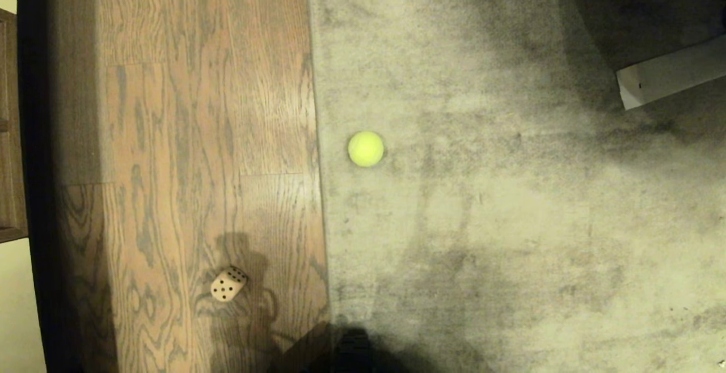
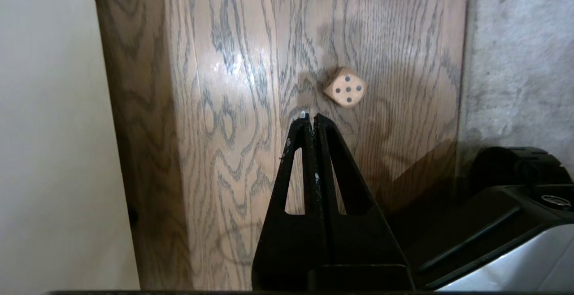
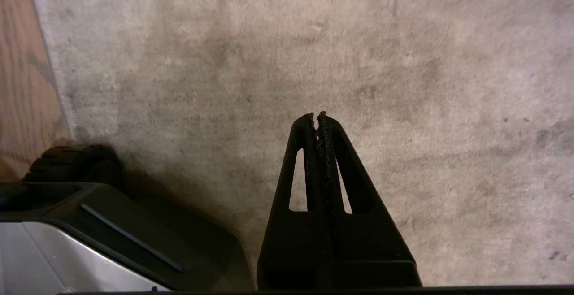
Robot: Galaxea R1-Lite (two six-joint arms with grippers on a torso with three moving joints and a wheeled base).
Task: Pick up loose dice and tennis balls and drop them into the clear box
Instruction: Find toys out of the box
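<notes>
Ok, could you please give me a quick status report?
Both hands shut, empty: left hand, right hand. Dice on wood floor, tennis ball on carpet. Clear box not visible. Nothing in the way.

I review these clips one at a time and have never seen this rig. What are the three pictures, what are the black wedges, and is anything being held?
This is a wheeled robot with two arms. The wide picture comes from its head camera, looking down at the floor. There a tennis ball lies on the grey carpet, and a die lies on the wood floor to its left. A white object shows at the right edge; I cannot tell what it is.

The other two pictures come from cameras on the wrists. The black wedges are the grippers. The left gripper is shut and empty above the wood, apart from the die. The right gripper is shut and empty above the carpet. No clear box is in view.
</notes>
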